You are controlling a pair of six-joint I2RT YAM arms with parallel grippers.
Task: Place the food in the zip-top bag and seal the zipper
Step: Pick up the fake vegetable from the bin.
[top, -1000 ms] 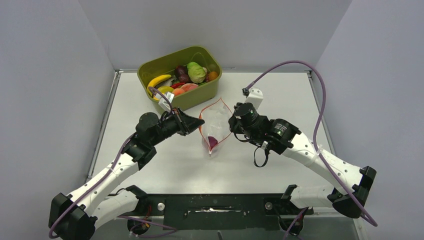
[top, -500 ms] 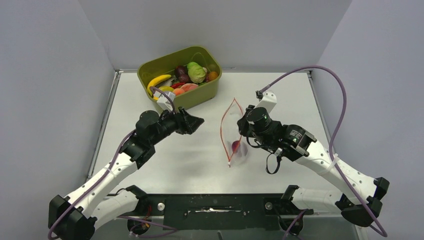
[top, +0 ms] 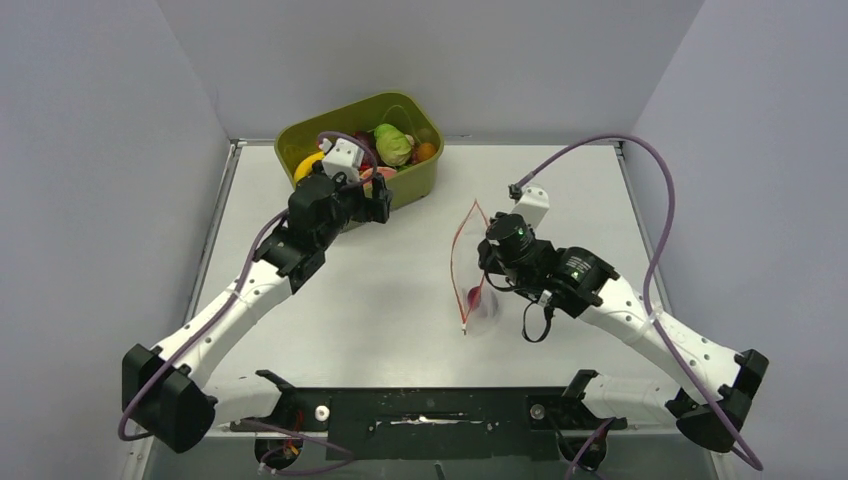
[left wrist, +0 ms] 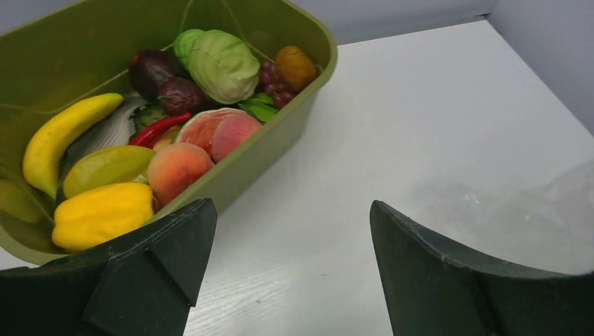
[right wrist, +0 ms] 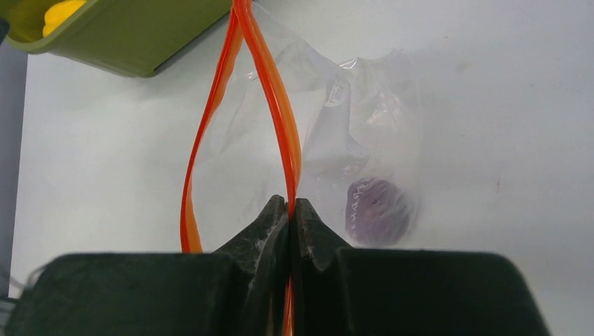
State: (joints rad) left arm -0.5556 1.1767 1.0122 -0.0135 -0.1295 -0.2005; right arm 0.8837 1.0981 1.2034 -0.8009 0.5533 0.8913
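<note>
The clear zip-top bag [top: 472, 268] hangs with its mouth partly open, and one purple food piece [right wrist: 378, 203] lies inside it. My right gripper [right wrist: 291, 204] is shut on one side of the red-orange zipper [right wrist: 279, 119]; the other side bows out to the left. The rest of the food sits in the olive-green tub [left wrist: 280, 140]: a banana [left wrist: 59, 133], a green cabbage [left wrist: 220, 63], a yellow pepper [left wrist: 101, 213] and a peach [left wrist: 178, 168] among it. My left gripper [top: 383, 203] is open and empty, just in front of the tub's near wall.
The tub [top: 420, 180] stands at the back of the table, left of centre. The grey walls close in on three sides. The right arm's purple cable [top: 640, 170] loops over the right half of the table.
My left gripper has let go of the bag's rim, opened wide and swung back to the tub. My right gripper has carried the bag to the right, and its mouth has narrowed.
</note>
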